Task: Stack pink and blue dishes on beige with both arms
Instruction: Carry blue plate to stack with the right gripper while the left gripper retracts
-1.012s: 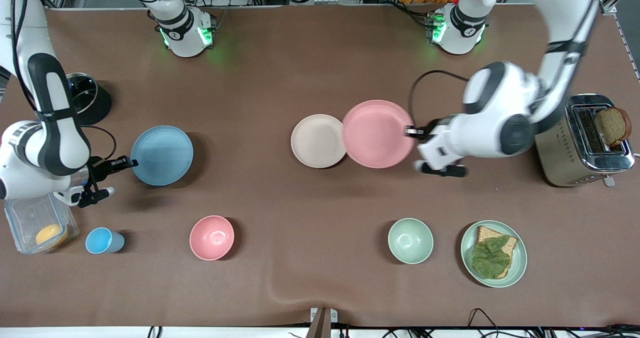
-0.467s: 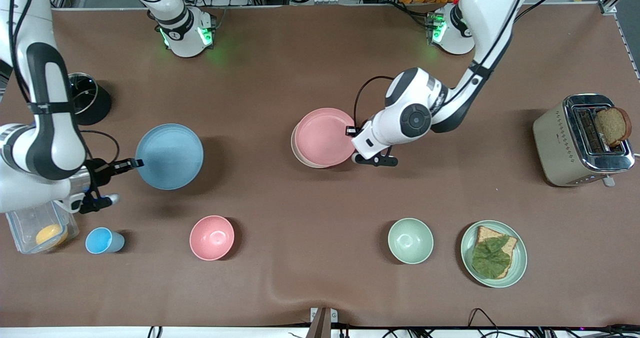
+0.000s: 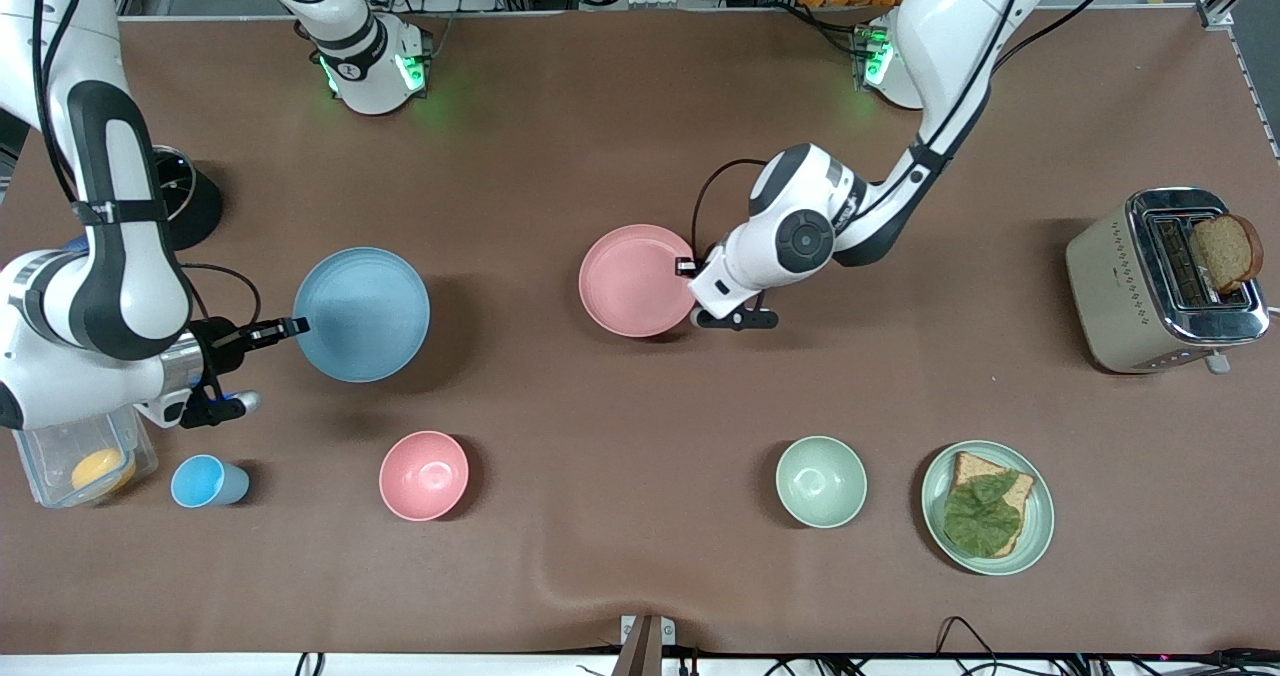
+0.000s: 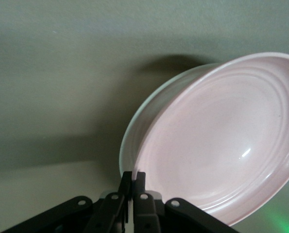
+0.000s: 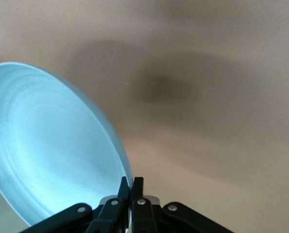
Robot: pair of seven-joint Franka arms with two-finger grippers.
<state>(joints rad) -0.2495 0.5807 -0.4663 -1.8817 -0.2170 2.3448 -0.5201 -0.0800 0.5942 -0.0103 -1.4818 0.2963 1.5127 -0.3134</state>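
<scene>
The pale pink plate point(image 3: 637, 280) lies over the beige plate in the middle of the table and covers it in the front view. In the left wrist view the beige plate point(image 4: 139, 126) shows only as a pale rim under the pink plate point(image 4: 222, 141). My left gripper point(image 3: 686, 267) point(image 4: 133, 177) is shut on the pink plate's rim, at its edge toward the left arm's end. The light blue plate point(image 3: 362, 300) point(image 5: 47, 145) hangs above the table toward the right arm's end, with my right gripper point(image 3: 298, 327) point(image 5: 130, 183) shut on its rim.
Nearer the front camera stand a blue cup point(image 3: 205, 481), a pink bowl point(image 3: 424, 475), a mint bowl point(image 3: 821, 481) and a mint plate point(image 3: 1042, 526) with a sandwich. A toaster point(image 3: 1150, 286) holding bread stands at the left arm's end. A clear container point(image 3: 60, 436) and black pot point(image 3: 190, 201) sit at the right arm's end.
My left arm has carried the pink plate from beside the beige plate to over it. My right arm has moved the blue plate toward the middle of the table.
</scene>
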